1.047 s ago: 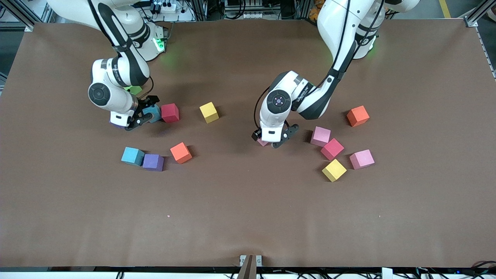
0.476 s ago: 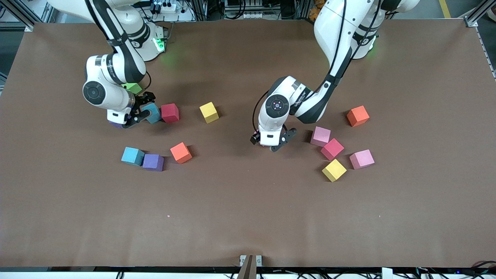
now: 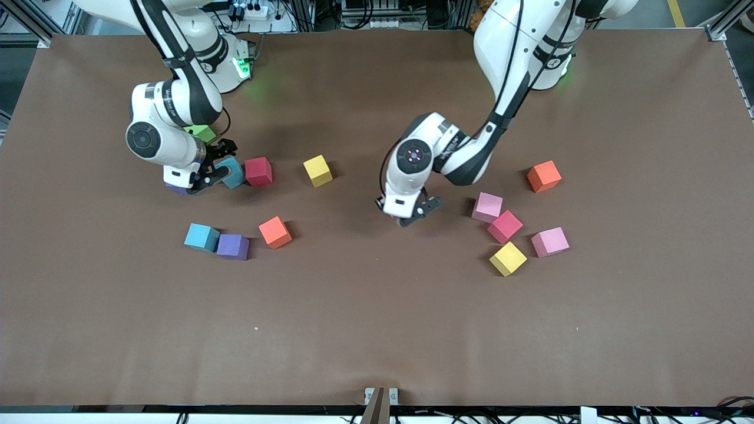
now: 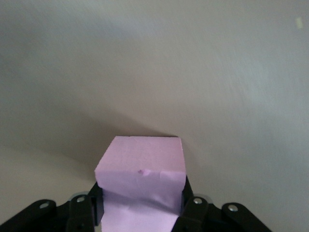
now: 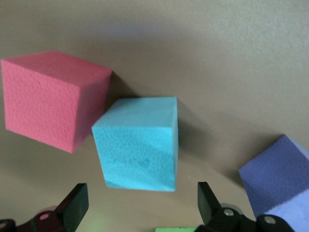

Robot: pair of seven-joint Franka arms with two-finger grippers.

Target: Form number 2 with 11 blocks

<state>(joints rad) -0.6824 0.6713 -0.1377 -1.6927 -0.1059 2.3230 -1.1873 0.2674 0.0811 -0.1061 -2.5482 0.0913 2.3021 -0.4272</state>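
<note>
Pink block (image 4: 141, 171) in left hand (image 4: 140, 205)

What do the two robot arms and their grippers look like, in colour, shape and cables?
Both arms have glossy white rounded shells with black joint bands and a black cable along each. The left gripper and the right gripper have a white body and black fingers. A round dark cap marks each wrist, and green lights glow at the bases.
</note>
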